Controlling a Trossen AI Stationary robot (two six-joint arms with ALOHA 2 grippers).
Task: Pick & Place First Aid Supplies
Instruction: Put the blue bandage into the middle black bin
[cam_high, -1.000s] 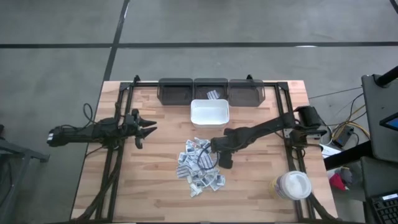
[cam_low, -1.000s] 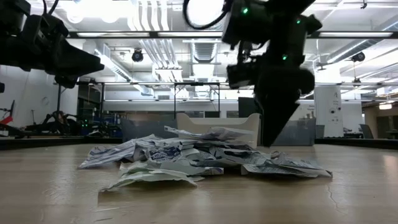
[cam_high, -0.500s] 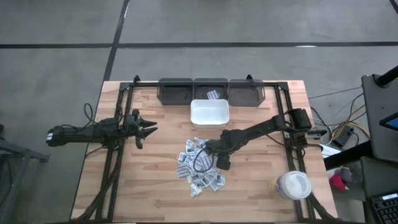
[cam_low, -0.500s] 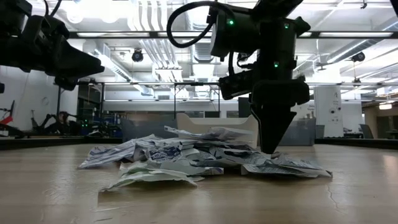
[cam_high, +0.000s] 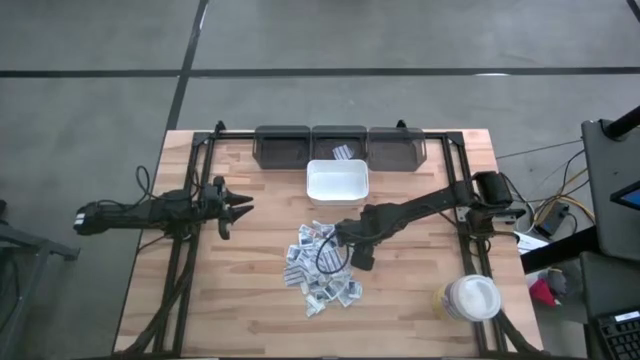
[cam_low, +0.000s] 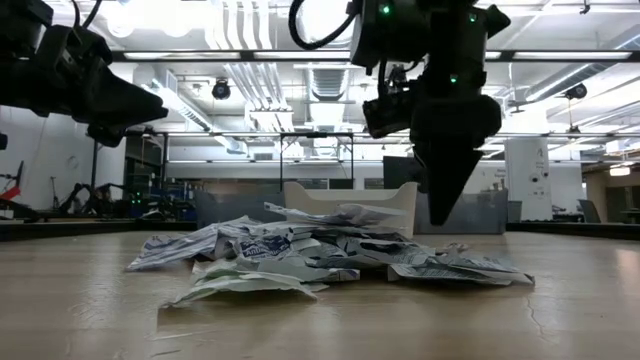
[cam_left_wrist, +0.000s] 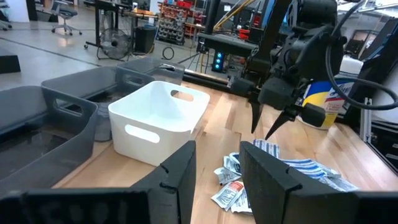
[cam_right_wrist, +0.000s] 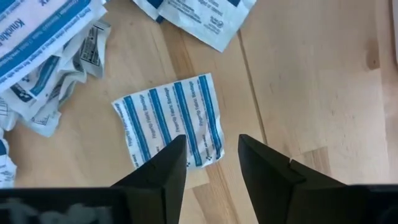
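We see a wooden table (cam_high: 250, 300) w/ a black frame along its edges. At the far edge stand three dark grey bins (cam_high: 339, 146) in a row, touching each other. Just in front of the middle one is a white bin (cam_high: 337, 181) w/ handle cut-outs, upright; the left wrist view shows it also (cam_left_wrist: 160, 119). At the near right corner stands a white round tub w/ lid (cam_high: 472, 298). Around the table is grey floor (cam_high: 90, 100) w/ dark lines. Behind, the low view shows a workshop w/ ceiling lights (cam_low: 250, 20).
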